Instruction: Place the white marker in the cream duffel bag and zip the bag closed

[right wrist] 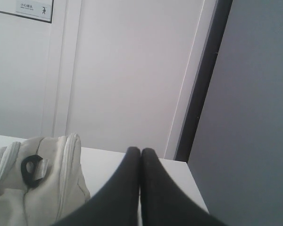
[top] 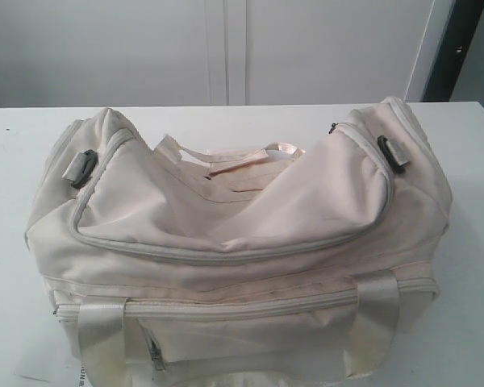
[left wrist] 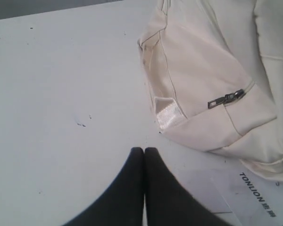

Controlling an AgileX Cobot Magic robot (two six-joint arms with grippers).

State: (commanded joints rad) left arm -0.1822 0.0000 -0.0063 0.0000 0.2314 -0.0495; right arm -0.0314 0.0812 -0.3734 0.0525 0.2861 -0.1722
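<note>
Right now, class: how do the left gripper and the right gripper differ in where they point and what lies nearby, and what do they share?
The left gripper points out over the white table, while the right gripper points out toward the wall. Near the left gripper are the zip pull of the cream duffel bag and a printed sheet; near the right gripper is its dark buckle. Both are shut and empty.
</note>
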